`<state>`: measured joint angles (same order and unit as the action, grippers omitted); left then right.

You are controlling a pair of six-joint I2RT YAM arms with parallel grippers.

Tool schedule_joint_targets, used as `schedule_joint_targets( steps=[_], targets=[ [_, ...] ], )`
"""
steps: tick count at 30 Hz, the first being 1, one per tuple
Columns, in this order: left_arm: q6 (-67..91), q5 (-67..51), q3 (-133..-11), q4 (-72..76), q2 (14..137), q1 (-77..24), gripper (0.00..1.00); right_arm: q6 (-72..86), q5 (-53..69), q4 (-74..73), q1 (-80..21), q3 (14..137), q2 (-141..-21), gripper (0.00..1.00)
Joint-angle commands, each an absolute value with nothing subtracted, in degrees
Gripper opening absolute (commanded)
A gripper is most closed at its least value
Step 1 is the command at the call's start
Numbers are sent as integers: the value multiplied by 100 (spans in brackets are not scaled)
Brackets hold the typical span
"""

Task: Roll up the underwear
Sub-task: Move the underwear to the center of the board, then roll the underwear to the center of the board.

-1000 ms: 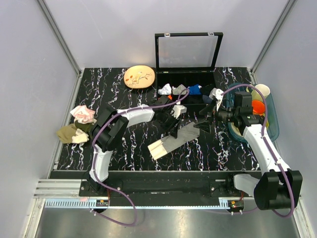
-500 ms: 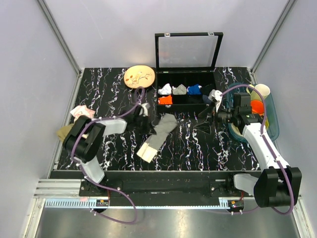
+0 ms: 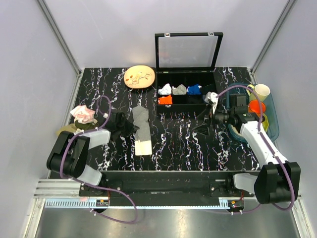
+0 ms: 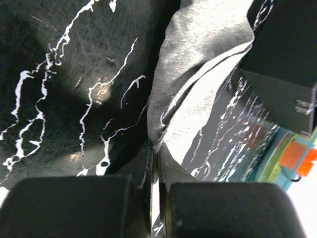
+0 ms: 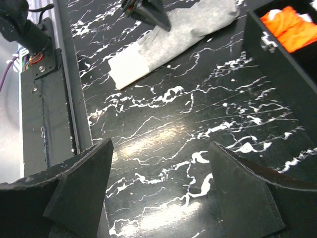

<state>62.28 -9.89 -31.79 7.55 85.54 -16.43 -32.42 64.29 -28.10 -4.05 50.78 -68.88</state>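
The underwear lies as a long grey strip, cream-ended.

We see a tan plate at eleven o'clock, a black box at twelve, a blue tub at three.

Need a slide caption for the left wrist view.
Left end effector shut on grey underwear edge over black marble tabletop.

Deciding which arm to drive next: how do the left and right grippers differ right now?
The left gripper is shut on the underwear at its edge; the right gripper is open, holding nothing. The left touches the cloth; the right is apart from it, near the compartment box. Both face the underwear.
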Motion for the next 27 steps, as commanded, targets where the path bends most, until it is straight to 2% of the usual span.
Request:
schedule_joint_targets(
  steps=[1, 7, 11, 12, 15, 18, 22, 27],
  targets=[
    [7153, -756, -3234, 1423, 8621, -1608, 0, -3839, 6163, -3172, -851, 5247, -7005, 87],
    [7181, -1256, -3419, 1837, 9088, -1608, 0, -5453, 5268, -3795, -2160, 5247, -7286, 88],
    [6498, -1003, -3271, 1363, 8510, -1442, 29, -6336, 4475, -3964, -3197, 5300, -7549, 89],
    [6356, -985, -3217, 1284, 8116, -1398, 45, -6424, 4326, -3920, -3382, 5335, -7576, 89],
    [5715, -905, -3112, 801, 7247, -1091, 61, -6574, 3789, -3596, -4059, 5571, -7856, 88],
    [4705, -730, -3260, 134, 6463, -976, 67, -6443, 3288, -3446, -4692, 6141, -8480, 81],
    [2582, -466, -3768, -989, 4866, -967, 69, -6100, 2438, -3200, -5474, 6766, -9394, 74],
    [1346, 219, -4104, -1976, 3544, -967, 73, -5618, 1671, -2909, -6239, 7530, -10554, 71]
  ],
)
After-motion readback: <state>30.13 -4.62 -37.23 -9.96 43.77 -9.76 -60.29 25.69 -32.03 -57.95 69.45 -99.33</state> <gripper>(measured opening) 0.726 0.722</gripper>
